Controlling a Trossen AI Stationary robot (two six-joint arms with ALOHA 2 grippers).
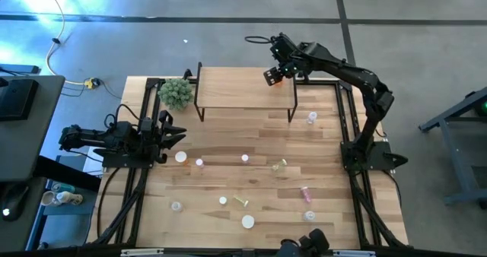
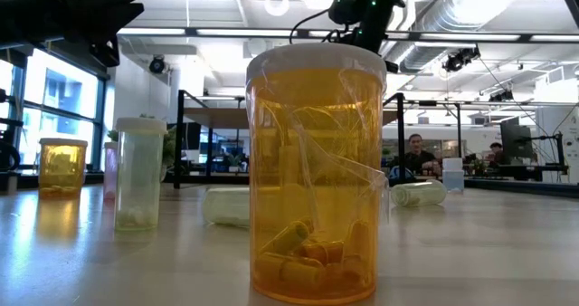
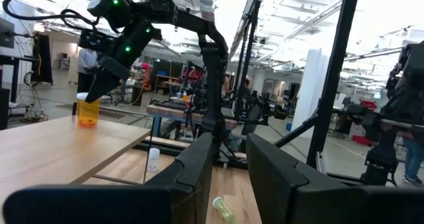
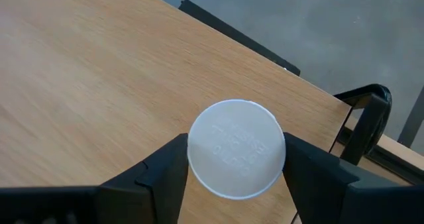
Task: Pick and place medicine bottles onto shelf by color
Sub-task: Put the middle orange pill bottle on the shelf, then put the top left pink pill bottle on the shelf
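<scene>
Item one: a small orange translucent pill bottle with a white round cap (image 4: 236,149). We find it upright on the far right corner of the small light-wood shelf with thin black legs (image 1: 236,86), long axis vertical, cap up. The right hand (image 4: 235,174) hangs over it from above, one dark finger on each side of the cap. The fingers look just beside the cap or touching it; we cannot tell whether they clamp the bottle or stand free of it. In the left wrist view the bottle stands on the shelf top with the hand right over it.

Item two: the left hand (image 3: 228,174), waiting well above the table top at the left edge of the large wooden table (image 1: 228,139), fingers a little apart, nothing between them.

Item three: loose bottles on the table, near side of the shelf. A clear bottle (image 1: 311,118) stands just right of the shelf's right legs. A yellow-green one (image 1: 280,165) and a pink one (image 1: 305,193) lie on their sides, right of centre. Several more white-capped bottles stand scattered across the middle and near part of the table, well apart from each other.

Item four: a small green potted plant (image 1: 176,93), at the shelf's left end.

Item five: a second orange bottle (image 2: 315,170), upright, close to the low camera, holding yellow capsules.
</scene>
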